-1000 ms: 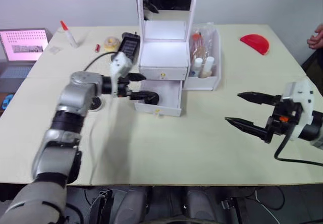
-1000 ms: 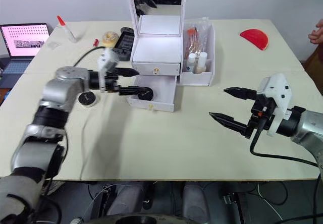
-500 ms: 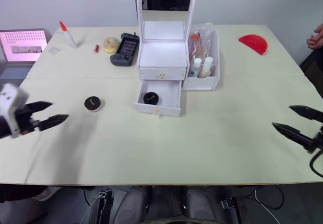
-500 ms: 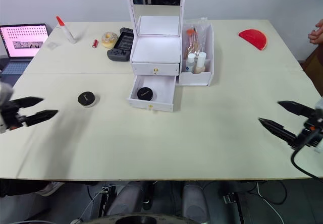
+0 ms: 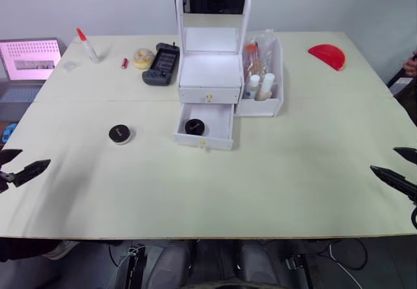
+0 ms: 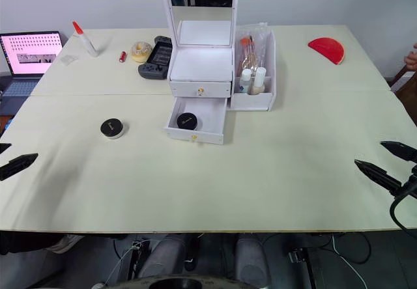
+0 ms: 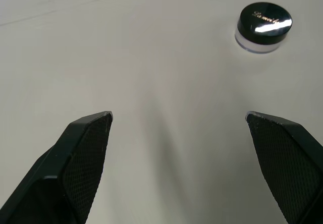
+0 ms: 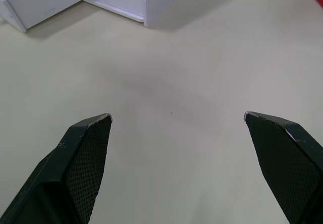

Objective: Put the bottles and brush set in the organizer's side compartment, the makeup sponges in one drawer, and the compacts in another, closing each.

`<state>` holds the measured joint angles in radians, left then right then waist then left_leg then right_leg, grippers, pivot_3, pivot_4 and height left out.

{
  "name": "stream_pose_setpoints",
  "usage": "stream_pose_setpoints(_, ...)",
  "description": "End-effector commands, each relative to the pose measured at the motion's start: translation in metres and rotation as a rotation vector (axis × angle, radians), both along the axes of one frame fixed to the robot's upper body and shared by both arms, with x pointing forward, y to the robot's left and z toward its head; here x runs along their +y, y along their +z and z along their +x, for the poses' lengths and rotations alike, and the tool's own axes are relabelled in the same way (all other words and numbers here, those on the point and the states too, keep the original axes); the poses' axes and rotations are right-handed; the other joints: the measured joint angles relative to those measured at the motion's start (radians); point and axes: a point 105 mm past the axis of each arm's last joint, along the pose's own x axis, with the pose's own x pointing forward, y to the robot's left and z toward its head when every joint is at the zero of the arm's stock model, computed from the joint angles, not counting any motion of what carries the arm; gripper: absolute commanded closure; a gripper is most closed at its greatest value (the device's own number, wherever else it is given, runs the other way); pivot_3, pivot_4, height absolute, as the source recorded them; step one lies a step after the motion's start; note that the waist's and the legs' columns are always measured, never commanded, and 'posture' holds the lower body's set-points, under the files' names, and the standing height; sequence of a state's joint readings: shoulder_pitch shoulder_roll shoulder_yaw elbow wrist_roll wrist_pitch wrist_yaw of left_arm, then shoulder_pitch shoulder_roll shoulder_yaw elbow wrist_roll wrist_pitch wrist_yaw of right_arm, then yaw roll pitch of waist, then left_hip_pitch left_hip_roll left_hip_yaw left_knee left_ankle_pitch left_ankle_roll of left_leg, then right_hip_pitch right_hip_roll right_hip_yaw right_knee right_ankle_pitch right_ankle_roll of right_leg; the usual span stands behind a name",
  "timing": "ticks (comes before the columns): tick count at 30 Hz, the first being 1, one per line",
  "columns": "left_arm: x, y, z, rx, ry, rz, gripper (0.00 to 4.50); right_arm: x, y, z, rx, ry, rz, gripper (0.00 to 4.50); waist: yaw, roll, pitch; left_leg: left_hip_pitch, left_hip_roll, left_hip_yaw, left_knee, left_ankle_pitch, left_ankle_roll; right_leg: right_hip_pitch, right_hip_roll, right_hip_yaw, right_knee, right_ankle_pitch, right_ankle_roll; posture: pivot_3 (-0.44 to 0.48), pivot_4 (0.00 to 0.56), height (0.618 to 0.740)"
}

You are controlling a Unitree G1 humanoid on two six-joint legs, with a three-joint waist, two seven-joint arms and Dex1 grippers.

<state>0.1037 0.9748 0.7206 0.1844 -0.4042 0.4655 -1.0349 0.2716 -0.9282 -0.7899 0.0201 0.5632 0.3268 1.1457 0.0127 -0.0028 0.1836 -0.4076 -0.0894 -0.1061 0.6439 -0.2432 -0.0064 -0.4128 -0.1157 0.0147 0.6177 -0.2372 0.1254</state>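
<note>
The white organizer stands at the table's far middle. Its side compartment holds the bottles and the brush set. The upper drawer is shut. The lower drawer is pulled out, with one black compact lying in it. A second black compact sits on the table left of the organizer, also ahead of my left gripper. That gripper is open and empty at the left edge. My right gripper is open and empty at the right edge. The makeup sponges are out of view.
Along the back left are a laptop, a red-capped glue bottle, a yellow ring and a black game controller. A red half-round object lies at the back right. A person's hand shows at the right edge.
My left gripper has left the drawer, the compact staying in it, and drawn back to the left edge. My right gripper has pulled back to the right edge.
</note>
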Motion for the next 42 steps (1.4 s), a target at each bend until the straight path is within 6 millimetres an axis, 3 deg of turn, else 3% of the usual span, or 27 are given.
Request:
stream_pose_setpoints(1, -0.006, 0.014, 0.004, -0.042, -0.026, 0.026, 0.04, 0.003, 0.005, 0.000, -0.032, 0.005, -0.012, 0.00, -0.001, 0.000, 0.000, 0.000, 0.000, 0.000, 0.000, 0.000, 0.000, 0.000, 0.000, 0.000, 0.000, 0.000, 0.000, 0.000, 0.150, 0.738)
stream_pose_setpoints(4, -0.020, 0.012, 0.009, -0.048, -0.058, 0.014, 0.04, 0.018, 0.009, 0.004, -0.052, 0.044, 0.001, 0.00, -0.001, 0.001, 0.000, 0.000, 0.000, 0.000, 0.000, 0.000, 0.000, 0.000, 0.000, 0.000, 0.000, 0.000, 0.000, 0.000, 0.150, 0.738)
stream_pose_setpoints(9, -0.074, 0.008, 0.038, -0.168, -0.050, -0.054, 0.04, 0.088, 0.026, 0.015, -0.083, 0.257, 0.040, 0.00, 0.000, 0.002, -0.001, 0.000, 0.000, 0.000, 0.001, 0.001, 0.001, 0.000, 0.000, 0.001, 0.001, 0.000, 0.000, 0.000, 0.150, 0.738)
stream_pose_setpoints(18, -0.135, -0.013, 0.066, -0.253, 0.174, -0.179, 0.04, 0.178, 0.061, 0.038, -0.161, 0.559, 0.043, 0.00, 0.001, 0.000, -0.002, 0.000, 0.000, 0.000, 0.002, 0.001, 0.002, 0.000, 0.002, -0.001, 0.002, 0.003, 0.004, 0.000, 0.150, 0.738)
stream_pose_setpoints(26, -0.142, -0.021, 0.091, -0.283, 0.377, -0.137, 0.04, 0.202, 0.075, 0.055, -0.215, 0.630, 0.064, 0.00, 0.014, -0.002, -0.002, -0.001, -0.002, -0.001, 0.003, 0.001, 0.002, 0.001, 0.003, -0.002, 0.001, 0.003, 0.004, 0.000, 0.150, 0.738)
stream_pose_setpoints(42, -0.160, -0.053, 0.124, -0.207, 0.324, -0.147, 0.04, 0.207, 0.080, 0.061, -0.231, 0.632, 0.074, 0.00, 0.027, -0.002, -0.003, -0.001, -0.002, -0.001, 0.003, 0.002, 0.002, 0.000, 0.004, -0.002, 0.002, 0.003, 0.004, 0.000, 0.150, 0.738)
